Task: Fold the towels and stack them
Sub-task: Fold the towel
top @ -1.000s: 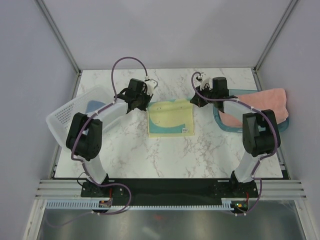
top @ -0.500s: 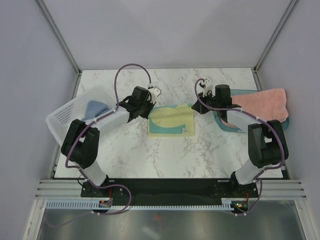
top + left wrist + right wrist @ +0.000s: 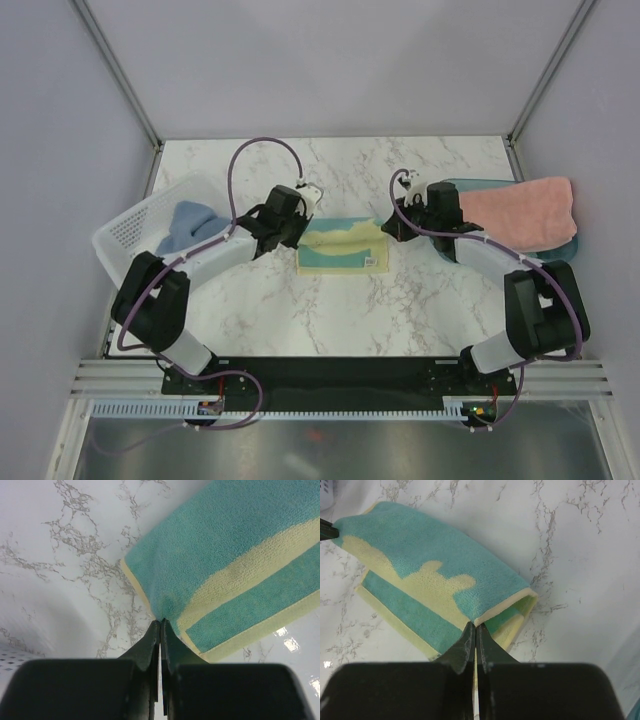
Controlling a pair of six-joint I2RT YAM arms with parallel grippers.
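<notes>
Two corners of the pale-yellow-and-teal towel point(image 3: 342, 245) are pinched tight — my left hand point(image 3: 160, 622) on the one nearer the white basket point(image 3: 125, 232), my right hand point(image 3: 474, 626) on the one farther from it — over the desk point(image 3: 400, 300).

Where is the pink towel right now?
In the top view, the pink towel lies at the far right of the table, draped over the teal tray, to the right of the yellow-and-teal towel.

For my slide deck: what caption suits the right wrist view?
Right gripper shut on a corner of the yellow-and-teal towel, doubled over on the marble table.
</notes>
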